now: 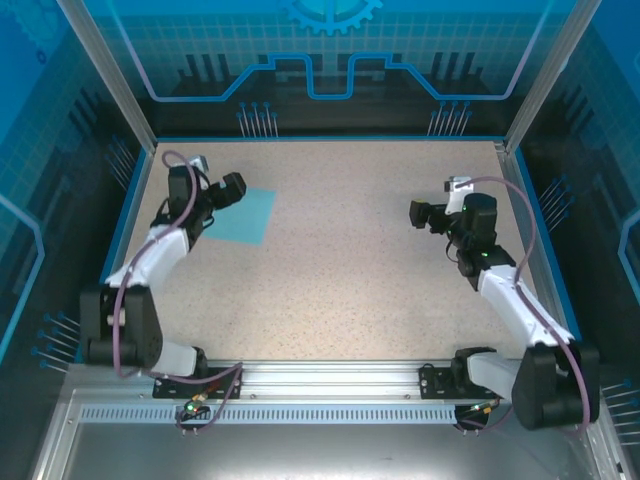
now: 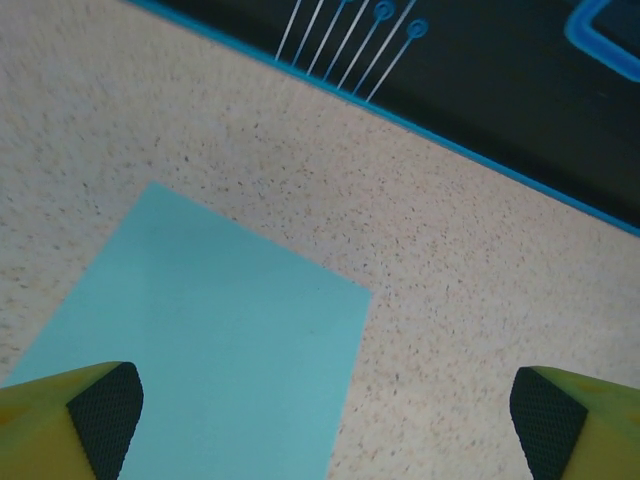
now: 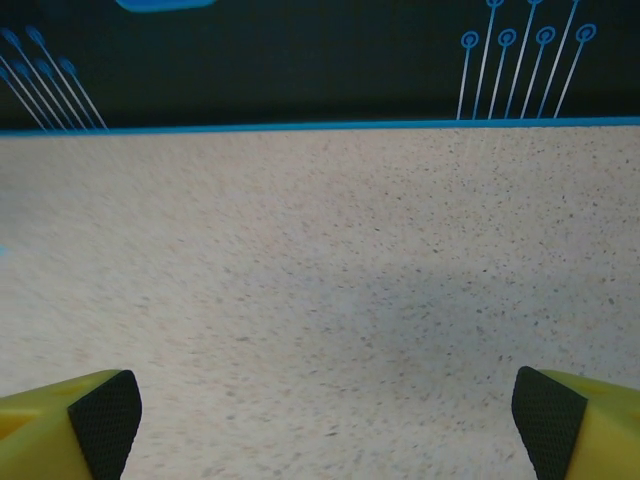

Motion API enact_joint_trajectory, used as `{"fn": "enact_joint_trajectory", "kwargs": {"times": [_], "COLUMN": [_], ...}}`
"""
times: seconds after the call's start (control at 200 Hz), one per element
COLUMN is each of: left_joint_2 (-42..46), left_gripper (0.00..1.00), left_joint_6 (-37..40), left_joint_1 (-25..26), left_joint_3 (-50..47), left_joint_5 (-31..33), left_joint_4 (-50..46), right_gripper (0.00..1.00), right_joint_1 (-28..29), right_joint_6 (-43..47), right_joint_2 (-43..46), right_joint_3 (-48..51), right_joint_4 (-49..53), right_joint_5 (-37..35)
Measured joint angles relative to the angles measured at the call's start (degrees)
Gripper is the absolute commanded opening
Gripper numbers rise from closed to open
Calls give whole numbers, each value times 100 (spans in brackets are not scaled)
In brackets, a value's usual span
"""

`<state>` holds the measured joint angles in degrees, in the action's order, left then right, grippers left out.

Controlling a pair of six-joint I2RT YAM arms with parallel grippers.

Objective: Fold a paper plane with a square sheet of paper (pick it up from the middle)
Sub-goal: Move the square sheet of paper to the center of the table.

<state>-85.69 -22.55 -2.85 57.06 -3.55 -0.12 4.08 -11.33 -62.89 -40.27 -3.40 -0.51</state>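
Speckled beige tabletop (image 1: 350, 280) holds a thin turquoise-blue square sheet of paper (image 1: 245, 216), flat, upper left; the left gripper (image 2: 325, 415) over it and the right gripper (image 3: 327, 415) stand spread, empty.

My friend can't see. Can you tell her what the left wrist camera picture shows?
A flat turquoise-blue square sheet of paper lies on the speckled beige table, just ahead of the left gripper, its yellow fingers wide open. A dark wall with blue lines stands behind.
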Motion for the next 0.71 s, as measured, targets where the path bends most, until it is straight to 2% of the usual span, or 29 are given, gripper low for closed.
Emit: {"fn": "enact_joint_trajectory", "kwargs": {"times": [0.11,0.28,0.45,0.6,0.705], "left_joint_2": [-1106,-1950,-2323,-2483,-2575], "left_gripper": [99,99,99,98,98], "left_joint_6": [-396,-822,-935,-1021,-1064], "left_joint_1": [-201,-205,-190,-142,-9], "left_joint_3": [815,942,1126,1189,1189], "left_joint_5": [-645,-1281,-1504,-1593,-1602], "left_joint_4": [-470,-857,-1080,-1178,-1198], "right_gripper": [99,99,99,99,99], "right_joint_1": [-46,-50,-48,-48,-48], "right_joint_6": [-463,-1021,-1224,-1311,-1440], "right_joint_2": [398,542,496,393,378], "right_joint_3": [-85,-17,55,83,133], "right_joint_4": [560,1139,1410,1602,1840], "right_joint_5": [474,1198,1856,2033,1888]}}
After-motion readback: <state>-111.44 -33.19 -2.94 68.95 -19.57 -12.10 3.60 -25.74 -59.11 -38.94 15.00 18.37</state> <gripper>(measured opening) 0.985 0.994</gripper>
